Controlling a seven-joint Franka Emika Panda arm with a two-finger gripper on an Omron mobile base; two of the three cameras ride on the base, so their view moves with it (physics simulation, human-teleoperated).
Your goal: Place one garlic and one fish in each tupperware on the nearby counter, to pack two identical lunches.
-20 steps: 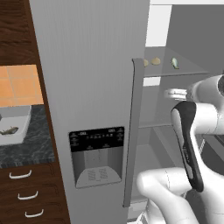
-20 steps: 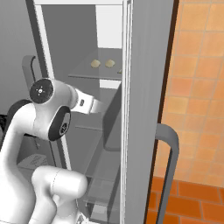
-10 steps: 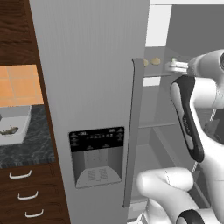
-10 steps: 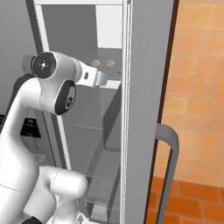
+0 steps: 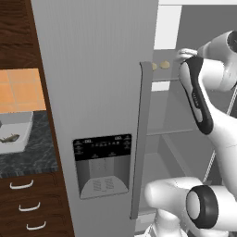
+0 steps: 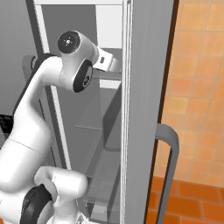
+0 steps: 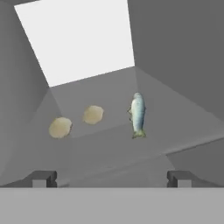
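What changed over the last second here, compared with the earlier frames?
The arm rose and reached forward, bringing the open claw up to the fridge's upper shelf; it grips nothing. The two garlic bulbs and the fish lie untouched on that shelf. The base and fridge door stayed put, and so did the tupperware holding a fish on the counter.

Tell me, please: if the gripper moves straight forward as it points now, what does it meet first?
Probably the bare fridge shelf; the open gripper aims between the garlic and the fish, though depth is unclear.
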